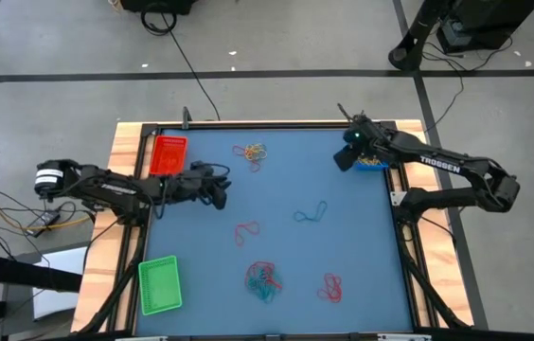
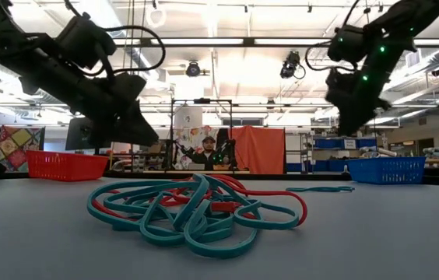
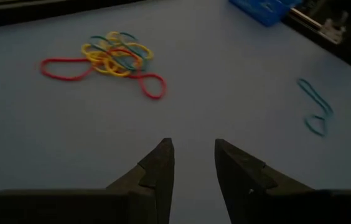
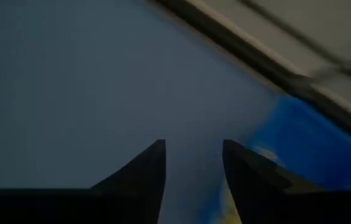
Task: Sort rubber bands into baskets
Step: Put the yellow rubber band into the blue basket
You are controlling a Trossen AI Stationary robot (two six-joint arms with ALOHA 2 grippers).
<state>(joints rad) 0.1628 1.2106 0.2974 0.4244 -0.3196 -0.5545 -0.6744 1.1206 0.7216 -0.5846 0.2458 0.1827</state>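
- Hovering beside the blue basket (image 1: 373, 165), the right gripper (image 4: 192, 163) spreads empty fingers, apparently after a drop.
- Fingers parted, the left gripper (image 3: 194, 163) faces a mixed rubber bands pile (image 3: 114, 55), likely its next pick.

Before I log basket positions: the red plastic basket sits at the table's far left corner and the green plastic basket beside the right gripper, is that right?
Not quite. The basket beside the right gripper is the blue plastic basket. The green plastic basket lies at the near left edge; the red plastic basket is as you say. The high view shows it.
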